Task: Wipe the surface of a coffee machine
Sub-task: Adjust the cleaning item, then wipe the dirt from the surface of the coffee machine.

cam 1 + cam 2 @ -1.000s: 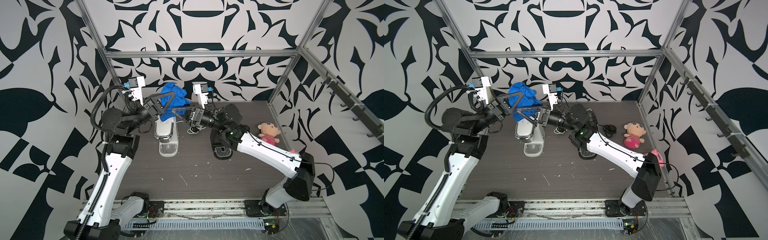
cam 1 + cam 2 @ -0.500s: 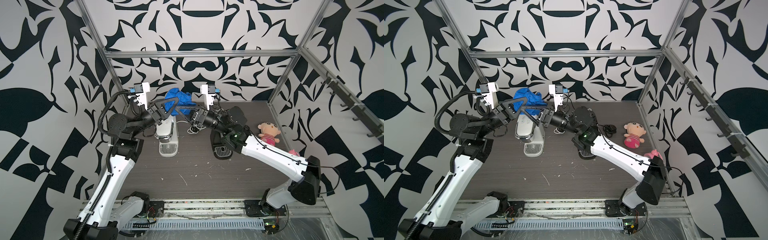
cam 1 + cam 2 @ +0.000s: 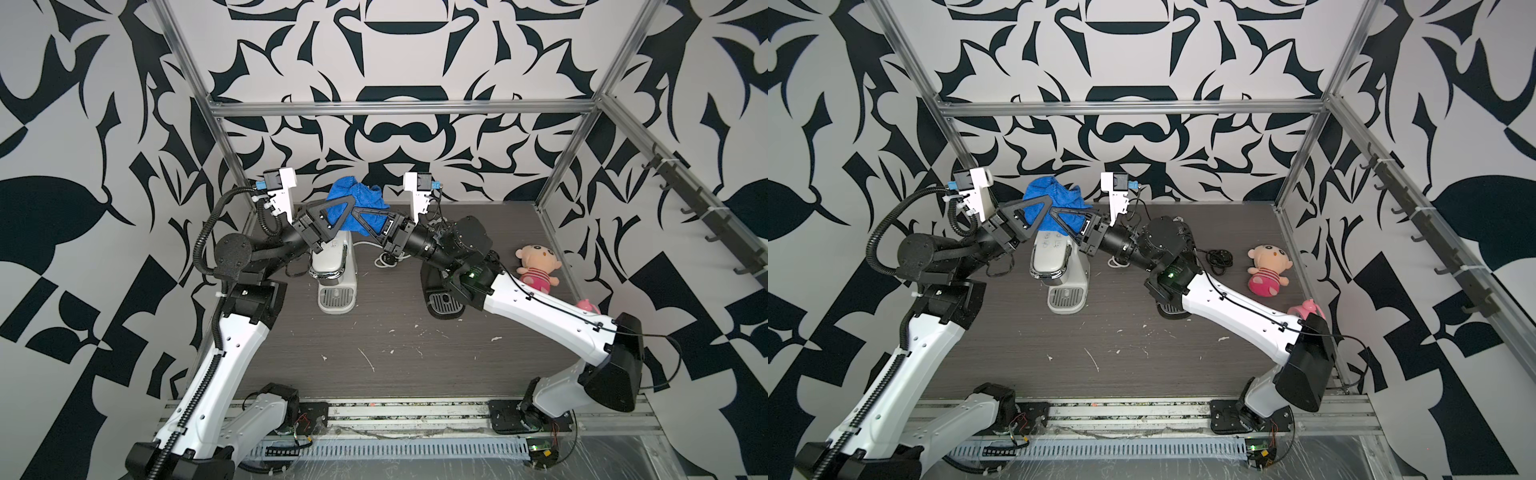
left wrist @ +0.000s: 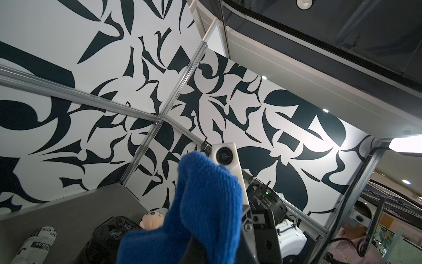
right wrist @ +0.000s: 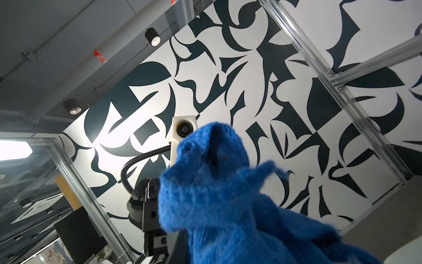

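White arm shells [image 3: 540, 309], black joints [image 3: 232, 259], ribbed black cable hose [image 3: 205, 232], triangular black left pincer [image 3: 348, 205], white wrist cameras [image 3: 284, 195]

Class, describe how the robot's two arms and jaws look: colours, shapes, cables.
Left arm and right arm: white shells, black joints. Each ends in black triangular open-frame jaws and carries a white camera mount with a blue plug. A ribbed black hose follows the left arm; a thin black cable follows the right, near a green light.

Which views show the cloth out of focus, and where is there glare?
Right wrist view: the cloth is soft and fuzzy, close to the lens; a lamp blows out white. Left wrist view: its knit shows clearly. Both top views: sharp, evenly lit.
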Robot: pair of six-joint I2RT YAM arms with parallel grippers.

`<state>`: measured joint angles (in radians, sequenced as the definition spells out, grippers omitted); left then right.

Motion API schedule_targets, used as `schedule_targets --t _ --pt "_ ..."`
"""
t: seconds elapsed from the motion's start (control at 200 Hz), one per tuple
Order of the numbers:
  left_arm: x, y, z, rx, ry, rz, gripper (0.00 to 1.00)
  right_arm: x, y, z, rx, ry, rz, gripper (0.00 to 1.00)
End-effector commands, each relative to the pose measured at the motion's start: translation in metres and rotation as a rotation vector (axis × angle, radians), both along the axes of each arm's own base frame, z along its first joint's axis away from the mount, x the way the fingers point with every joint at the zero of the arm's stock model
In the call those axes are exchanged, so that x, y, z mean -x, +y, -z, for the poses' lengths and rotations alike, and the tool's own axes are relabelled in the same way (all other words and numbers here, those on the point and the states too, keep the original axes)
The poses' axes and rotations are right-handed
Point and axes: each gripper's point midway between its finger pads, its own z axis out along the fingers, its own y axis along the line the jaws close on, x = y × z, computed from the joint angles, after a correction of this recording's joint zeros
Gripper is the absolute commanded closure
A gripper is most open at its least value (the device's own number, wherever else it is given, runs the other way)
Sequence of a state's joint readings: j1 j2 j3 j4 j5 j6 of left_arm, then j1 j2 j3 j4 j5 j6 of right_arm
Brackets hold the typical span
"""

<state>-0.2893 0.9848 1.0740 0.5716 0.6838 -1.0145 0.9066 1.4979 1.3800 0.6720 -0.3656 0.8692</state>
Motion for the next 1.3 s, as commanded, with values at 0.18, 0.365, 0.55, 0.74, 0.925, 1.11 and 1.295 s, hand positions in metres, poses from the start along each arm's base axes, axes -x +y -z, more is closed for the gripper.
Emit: schedule_targets --t 0.18,0.365,0.55,0.74,0.925,1.11,1.295 --pt "0.002 0.039 -0.005 -0.048 -0.015 -0.337 0.14 -0.009 -0.015 -0.011 0.079 -0.014 0.126 1.0" --pt "-0.029 0.108 0.026 -0.266 0.158 -0.83 0.07 -0.024 -0.006 0.094 0.509 0.193 0.158 1.0" --pt "-0.077 0.125 0.094 -0.52 0.427 -0.916 0.09 -0.031 -0.035 0.239 1.047 0.372 0.235 1.0" --pt "-0.132 0.133 0.164 -0.478 0.678 -0.749 0.14 -0.041 -0.012 0.3 1.172 0.419 0.205 1.0" --pt "-0.162 0.147 0.214 -0.444 0.776 -0.693 0.14 -0.073 0.021 0.314 1.182 0.411 0.255 1.0" --pt "-0.177 0.141 0.265 -0.433 0.841 -0.639 0.14 -0.098 0.049 0.308 1.139 0.367 0.282 1.0" --pt "-0.182 0.139 0.288 -0.364 0.914 -0.584 0.14 -0.104 0.06 0.296 1.012 0.359 0.293 1.0"
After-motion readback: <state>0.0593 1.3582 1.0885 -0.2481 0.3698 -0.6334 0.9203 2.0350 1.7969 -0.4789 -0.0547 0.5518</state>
